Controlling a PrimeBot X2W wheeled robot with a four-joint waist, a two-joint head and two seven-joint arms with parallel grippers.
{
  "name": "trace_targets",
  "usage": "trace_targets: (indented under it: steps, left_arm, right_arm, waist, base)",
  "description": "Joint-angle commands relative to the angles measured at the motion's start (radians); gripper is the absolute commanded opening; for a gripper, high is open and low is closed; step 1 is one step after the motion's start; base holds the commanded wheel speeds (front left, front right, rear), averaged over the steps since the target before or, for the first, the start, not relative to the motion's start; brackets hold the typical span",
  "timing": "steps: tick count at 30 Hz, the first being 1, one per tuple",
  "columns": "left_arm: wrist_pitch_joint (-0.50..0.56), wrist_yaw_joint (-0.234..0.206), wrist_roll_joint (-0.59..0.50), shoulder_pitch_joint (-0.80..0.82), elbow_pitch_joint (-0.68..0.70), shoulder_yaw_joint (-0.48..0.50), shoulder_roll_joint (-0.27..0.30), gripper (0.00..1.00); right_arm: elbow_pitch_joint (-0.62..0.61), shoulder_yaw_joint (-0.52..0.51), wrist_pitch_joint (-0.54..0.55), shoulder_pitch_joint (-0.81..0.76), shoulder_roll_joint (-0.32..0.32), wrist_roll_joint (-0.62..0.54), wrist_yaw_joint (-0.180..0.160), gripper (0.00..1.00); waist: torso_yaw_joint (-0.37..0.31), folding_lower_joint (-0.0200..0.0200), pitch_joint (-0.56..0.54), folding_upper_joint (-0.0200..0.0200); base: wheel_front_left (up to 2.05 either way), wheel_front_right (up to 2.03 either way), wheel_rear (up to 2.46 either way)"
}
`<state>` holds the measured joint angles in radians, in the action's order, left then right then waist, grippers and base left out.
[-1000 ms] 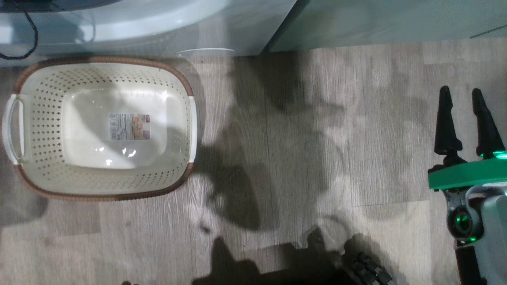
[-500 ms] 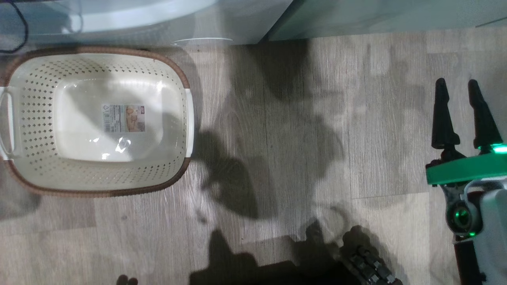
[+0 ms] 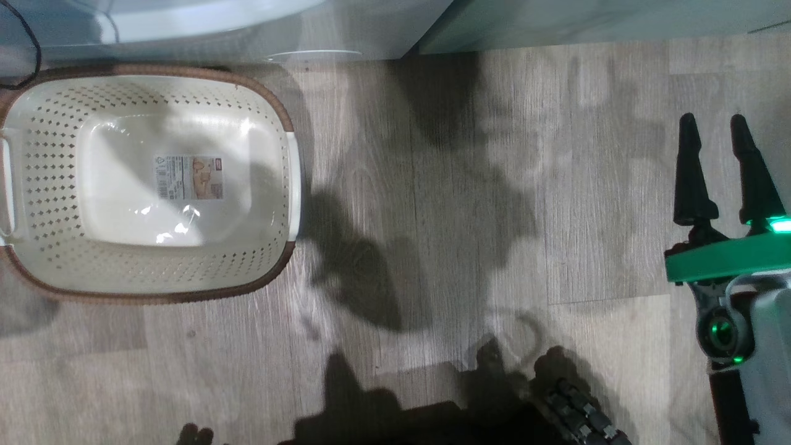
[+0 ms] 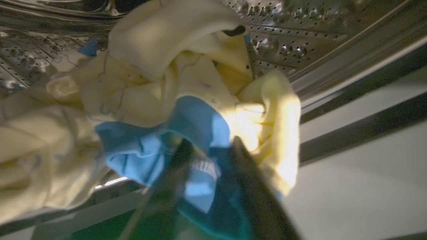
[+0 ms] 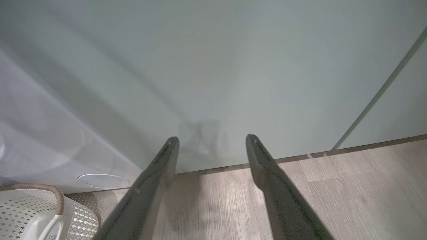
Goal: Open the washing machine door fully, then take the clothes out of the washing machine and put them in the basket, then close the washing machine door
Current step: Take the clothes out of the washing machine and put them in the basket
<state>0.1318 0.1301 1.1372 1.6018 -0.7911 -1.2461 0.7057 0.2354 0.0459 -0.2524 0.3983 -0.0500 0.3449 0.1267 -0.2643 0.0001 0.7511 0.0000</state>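
slippage is looming: your left pincer (image 4: 210,153) is straddling the clothes (image 4: 150,83), grip unclear, on a thin fold; right pincer (image 3: 712,127) is hanging released.

The basket (image 3: 148,269) is standing on the grey wooden floor (image 3: 593,247), just before the washing machine (image 3: 371,31), which is resting beside the green cabinet (image 3: 587,18).

place: home laundry corner | cues: washing machine (image 3: 371,28), basket (image 3: 154,264), wood-look floor (image 3: 463,216), green cabinet doors (image 5: 233,66)
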Motion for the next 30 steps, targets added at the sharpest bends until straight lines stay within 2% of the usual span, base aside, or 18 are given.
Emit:
trace_targets:
  steps: [1, 2, 4, 8, 17, 26, 30]
  left_arm:
    - [0.0, 0.001, 0.007, 0.048, 0.002, 0.024, 0.028, 0.49]
    - [0.0, 0.001, 0.01, 0.049, 0.002, 0.018, 0.027, 0.42]
    - [0.002, 0.001, 0.014, 0.049, 0.004, 0.006, 0.025, 0.0]
    - [0.0, 0.001, 0.02, 0.05, 0.014, -0.01, 0.027, 0.0]
    - [-0.102, 0.001, 0.061, 0.001, 0.062, -0.026, 0.048, 0.0]
    - [-0.256, 0.001, 0.158, -0.144, 0.114, -0.028, 0.061, 0.0]
    - [-0.323, 0.001, 0.198, -0.232, 0.119, -0.028, 0.039, 0.0]
  right_arm:
    - [-0.026, 0.016, -0.009, -0.01, 0.0, 0.005, 0.004, 1.0]
    - [-0.025, 0.016, -0.009, -0.009, 0.0, 0.005, 0.004, 1.0]
    - [-0.025, 0.015, -0.009, -0.007, 0.0, 0.005, 0.004, 1.0]
    - [-0.024, 0.015, -0.009, -0.005, 0.0, 0.003, 0.004, 1.0]
    - [-0.011, 0.001, -0.009, -0.024, 0.0, -0.006, 0.004, 1.0]
    - [0.004, -0.018, -0.009, -0.078, 0.0, -0.019, 0.004, 1.0]
    - [0.016, -0.034, -0.009, -0.113, -0.005, -0.021, 0.004, 1.0]
  waist:
    - [0.001, -0.0001, 0.001, 0.0]
    - [0.003, -0.0001, 0.001, 0.0]
    - [0.006, -0.0001, 0.001, 0.0]
    - [0.009, -0.0001, -0.001, 0.0]
    - [0.019, -0.0001, -0.061, 0.0]
    - [0.05, -0.0001, -0.191, 0.0]
    - [0.074, -0.0001, -0.261, 0.0]
  base:
    - [0.0, 0.0, 0.0]
    - [0.0, 0.0, 0.0]
    - [0.0, 0.0, 0.0]
    - [0.0, 0.0, 0.0]
    - [0.0, 0.0, 0.0]
    - [0.0, 0.0, 0.0]
    - [0.0, 0.0, 0.0]
